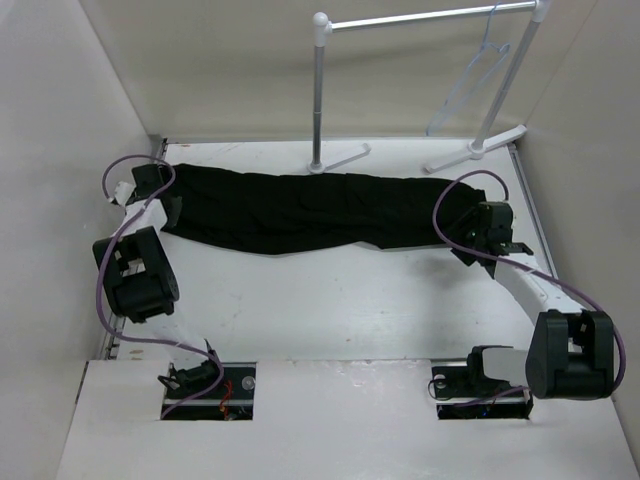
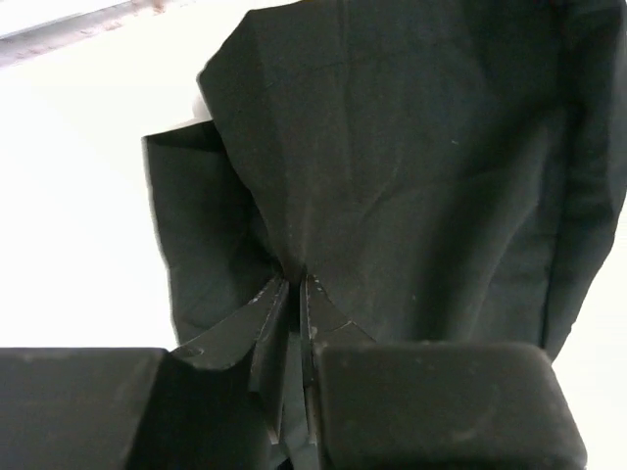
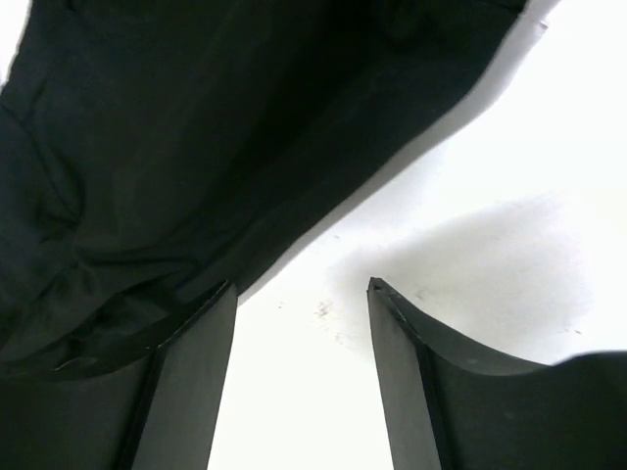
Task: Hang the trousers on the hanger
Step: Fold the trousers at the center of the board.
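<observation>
The black trousers [image 1: 310, 210] lie stretched flat across the far half of the table, from left to right. At their left end, my left gripper [image 1: 172, 205] is shut on a pinch of the cloth. In the left wrist view the fingertips [image 2: 294, 281] meet with a fold of the trousers [image 2: 392, 166] gathered between them. My right gripper [image 1: 465, 248] is at the right end, open. In the right wrist view its jaws [image 3: 302, 286] straddle bare table, and the trousers' edge [image 3: 196, 147] lies beside the left finger. The pale hanger [image 1: 470, 75] hangs from the rack at the back right.
The white tube garment rack [image 1: 420, 18] stands at the back, its feet [image 1: 340, 160] on the table just behind the trousers. White walls close in the left, back and right sides. Purple cables loop off both arms.
</observation>
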Available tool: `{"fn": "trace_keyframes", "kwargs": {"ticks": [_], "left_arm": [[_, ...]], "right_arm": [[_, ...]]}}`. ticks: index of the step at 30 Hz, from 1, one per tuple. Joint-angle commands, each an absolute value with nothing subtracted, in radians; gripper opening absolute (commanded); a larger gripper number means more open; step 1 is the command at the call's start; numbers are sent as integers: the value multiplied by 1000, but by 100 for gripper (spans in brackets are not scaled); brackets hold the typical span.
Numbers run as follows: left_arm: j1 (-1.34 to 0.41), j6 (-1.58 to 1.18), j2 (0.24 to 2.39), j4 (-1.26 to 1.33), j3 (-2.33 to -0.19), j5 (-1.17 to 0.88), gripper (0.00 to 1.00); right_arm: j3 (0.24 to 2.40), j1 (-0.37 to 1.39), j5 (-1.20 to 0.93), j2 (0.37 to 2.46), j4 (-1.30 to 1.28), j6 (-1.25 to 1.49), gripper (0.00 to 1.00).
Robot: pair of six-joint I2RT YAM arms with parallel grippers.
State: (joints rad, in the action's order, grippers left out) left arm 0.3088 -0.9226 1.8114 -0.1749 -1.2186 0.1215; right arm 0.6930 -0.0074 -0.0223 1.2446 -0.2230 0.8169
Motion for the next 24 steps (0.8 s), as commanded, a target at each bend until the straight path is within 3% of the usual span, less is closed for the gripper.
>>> {"fn": "trace_keyframes", "kwargs": {"ticks": [1,8,16,21,24], "left_arm": [[306,-925,1643,-186,-1164,196,7],[329,-908,1490,-201,-1045,230,4],[357,-896,1583,-187,-973,267,6],[384,-893,1646,-180,-1014,249,8],[383,-890,1680,-182,-1034,221,24]], "right_arm": [[699,-25,20,1242,-189,830,63],[752,-77,23,1307,-175,864,72],[770,-192,-15,1433,-101,907,74],[844,-229,-37,1549,-86,897,67],[865,-226,-41,1604,-69,905,58]]}}
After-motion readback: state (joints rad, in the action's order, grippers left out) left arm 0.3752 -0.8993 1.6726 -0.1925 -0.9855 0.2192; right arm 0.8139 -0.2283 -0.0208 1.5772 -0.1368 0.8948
